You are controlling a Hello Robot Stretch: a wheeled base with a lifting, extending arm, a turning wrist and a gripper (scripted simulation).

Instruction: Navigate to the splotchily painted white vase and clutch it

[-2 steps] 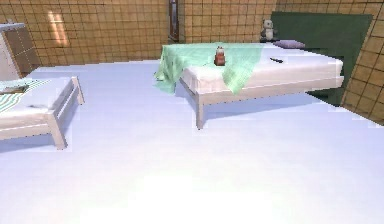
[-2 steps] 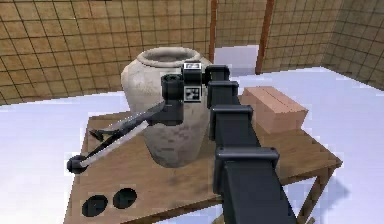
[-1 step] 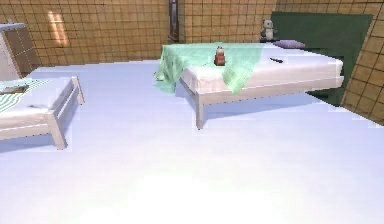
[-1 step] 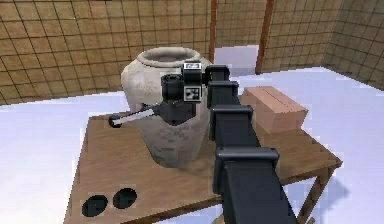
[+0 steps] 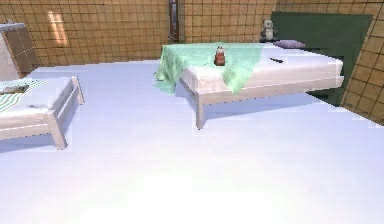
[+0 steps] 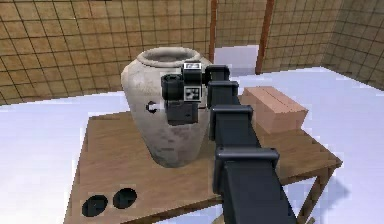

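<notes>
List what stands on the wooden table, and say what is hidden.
On the table: a pale vase, a brown box, two dark discs. The arm covers part of the vase and tabletop.

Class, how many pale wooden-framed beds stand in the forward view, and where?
2. One pale wooden-framed bed with a white mattress sits at the forward view's left edge; the second bed, draped with a green blanket, stands centre right. More may lie outside the picture.

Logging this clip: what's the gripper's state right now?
Gripper: cannot be told; it is seen against the white vase, which stands on the table.
</notes>
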